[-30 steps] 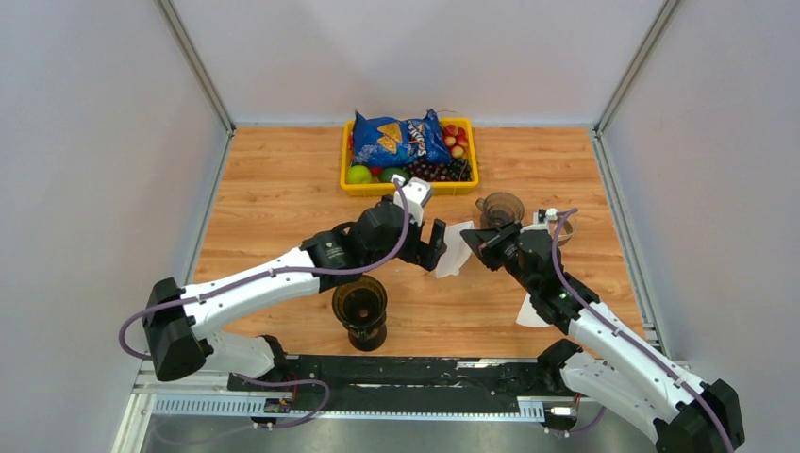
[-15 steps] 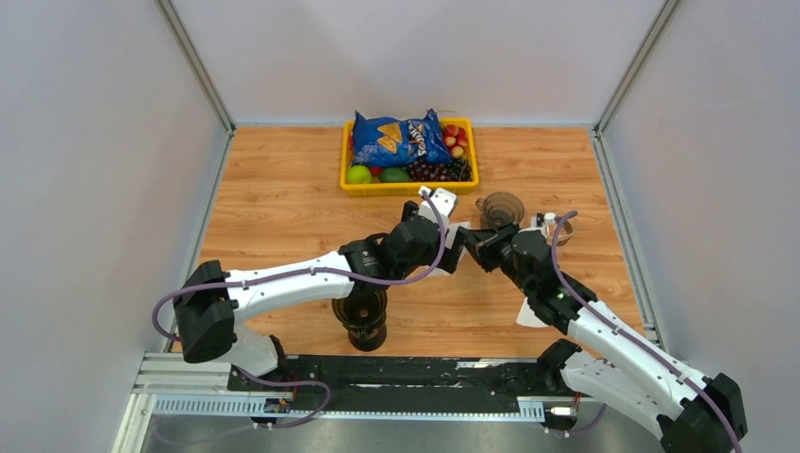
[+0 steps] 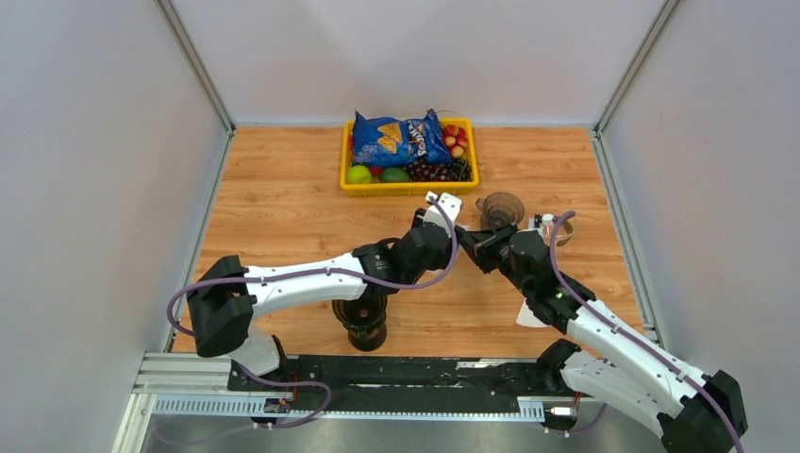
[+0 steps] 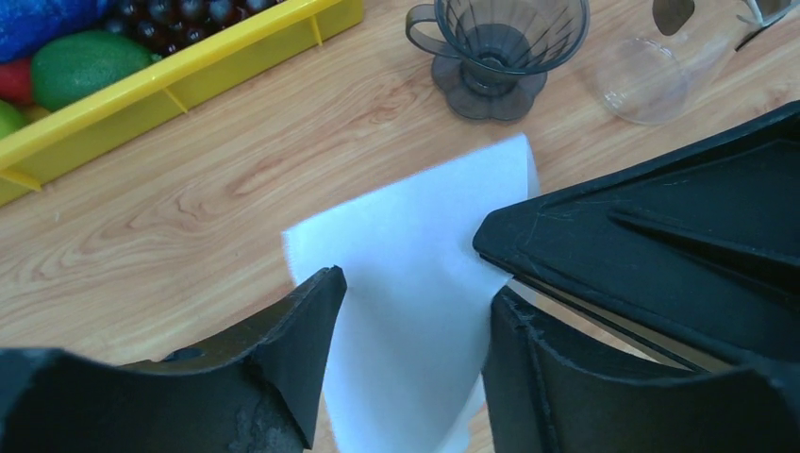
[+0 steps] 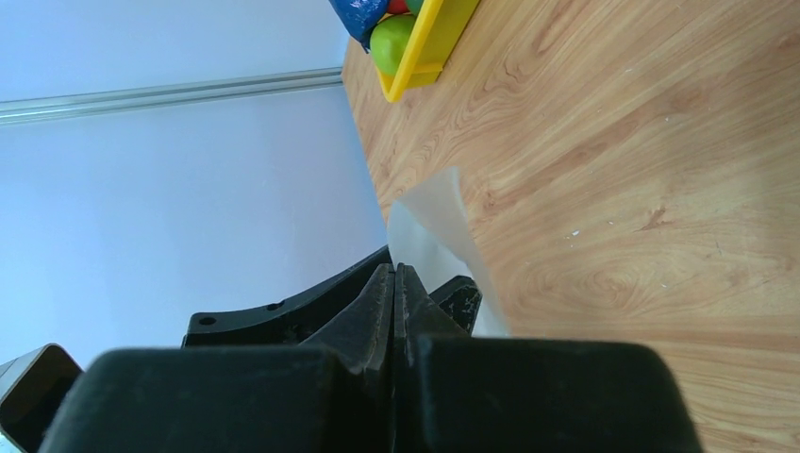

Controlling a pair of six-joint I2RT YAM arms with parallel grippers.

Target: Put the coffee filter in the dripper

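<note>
The coffee filter (image 4: 415, 217) appears to be held clear of the table, just to the near side of the dripper (image 4: 498, 42). One of its edges is pinched flat between the clenched fingers of the right gripper (image 5: 393, 274). The left gripper (image 4: 415, 294) is spread wide, with a finger set to either side of the sheet's lower part, and nothing is gripped by it.

The filter is judged to be very light, thin and limp. It would be bent by any brush, creased if squeezed hard, and could slip from smooth pads. It is best taken lightly by a flat edge near a corner, so that the cone can be opened. A glass (image 4: 651, 75) stands just beside the dripper and could be knocked.
</note>
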